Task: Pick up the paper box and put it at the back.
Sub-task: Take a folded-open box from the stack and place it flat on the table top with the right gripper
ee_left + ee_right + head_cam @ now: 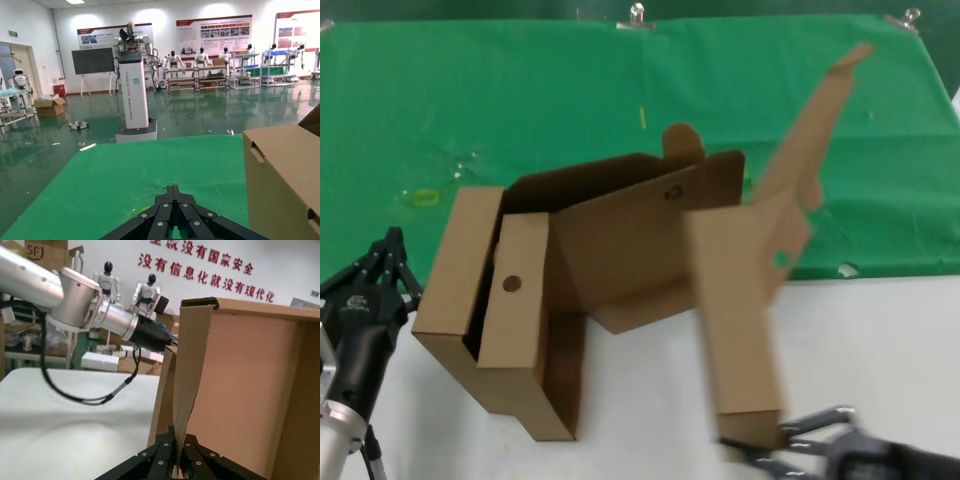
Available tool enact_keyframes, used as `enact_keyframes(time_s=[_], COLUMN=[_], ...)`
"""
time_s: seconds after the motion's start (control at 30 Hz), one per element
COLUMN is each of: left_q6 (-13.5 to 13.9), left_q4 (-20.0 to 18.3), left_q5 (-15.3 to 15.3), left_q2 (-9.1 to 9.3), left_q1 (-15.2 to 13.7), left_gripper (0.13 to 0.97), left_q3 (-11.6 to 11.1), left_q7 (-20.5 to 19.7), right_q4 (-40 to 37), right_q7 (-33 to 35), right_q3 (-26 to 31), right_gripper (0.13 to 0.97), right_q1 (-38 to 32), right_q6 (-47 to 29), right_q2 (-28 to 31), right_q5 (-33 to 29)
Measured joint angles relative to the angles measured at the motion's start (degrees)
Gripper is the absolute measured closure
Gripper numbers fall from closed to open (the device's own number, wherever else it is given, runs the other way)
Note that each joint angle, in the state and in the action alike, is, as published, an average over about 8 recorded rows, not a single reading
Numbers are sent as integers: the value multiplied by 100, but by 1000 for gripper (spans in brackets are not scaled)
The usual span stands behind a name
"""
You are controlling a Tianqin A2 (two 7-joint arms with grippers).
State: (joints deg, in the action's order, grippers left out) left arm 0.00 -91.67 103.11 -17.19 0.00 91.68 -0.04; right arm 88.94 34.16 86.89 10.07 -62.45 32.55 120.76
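Observation:
The paper box (pixel 745 300) is brown corrugated cardboard with a small round hole. It hangs tilted and blurred over the white front of the table, with its flap lid (pixel 815 120) reaching up over the green cloth (pixel 520 90) at the back. My right gripper (pixel 760 440) is shut on the box's lower wall edge. In the right wrist view the cardboard wall (pixel 240 390) stands pinched in the right gripper (pixel 179 440). My left gripper (pixel 390 242) is shut and empty at the left edge, and in its wrist view (pixel 173 190) it points over the green cloth (pixel 125 175).
A flat brown box with one round hole (pixel 510 310) leans on a bigger open carton with a rounded tab (pixel 630 230) at centre left; its side shows in the left wrist view (pixel 280 180). Metal clips (pixel 637 15) hold the cloth's far edge. White table (pixel 880 340) lies at front right.

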Motion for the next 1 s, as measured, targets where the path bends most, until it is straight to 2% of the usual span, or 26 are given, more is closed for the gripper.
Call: enact_keyframes(time_s=[0.1, 0.2, 0.3, 0.37, 0.47, 0.63, 0.8, 1.0], left_q6=[0, 0, 0, 0, 0, 0, 0, 0], left_q4=[0, 0, 0, 0, 0, 0, 0, 0], left_q5=[0, 0, 0, 0, 0, 0, 0, 0], left_q2=[0, 0, 0, 0, 0, 0, 0, 0], left_q1=[0, 0, 0, 0, 0, 0, 0, 0], left_gripper=[955, 955, 955, 955, 955, 955, 955, 955], left_q3=[0, 0, 0, 0, 0, 0, 0, 0], left_q7=[0, 1, 1, 1, 1, 1, 1, 1], right_q4=[173, 138, -37, -203, -489, -1007, -1439, -1821], right_q7=[-50, -93, -150, -202, -291, -534, -905, -1290], right_q3=[-686, -1279, -1623, -1649, -1430, -620, 213, 951], right_gripper=[945, 945, 945, 945, 946, 946, 946, 946], right_q1=[455, 656, 587, 410, 12, -846, -1671, -2472], right_q6=[-117, 73, 540, 936, 1513, 2220, 2651, 2950], right_q2=[364, 615, 810, 932, 1097, 1269, 1273, 1167], right_q5=[192, 199, -12, -273, -776, -1792, -2829, -3813])
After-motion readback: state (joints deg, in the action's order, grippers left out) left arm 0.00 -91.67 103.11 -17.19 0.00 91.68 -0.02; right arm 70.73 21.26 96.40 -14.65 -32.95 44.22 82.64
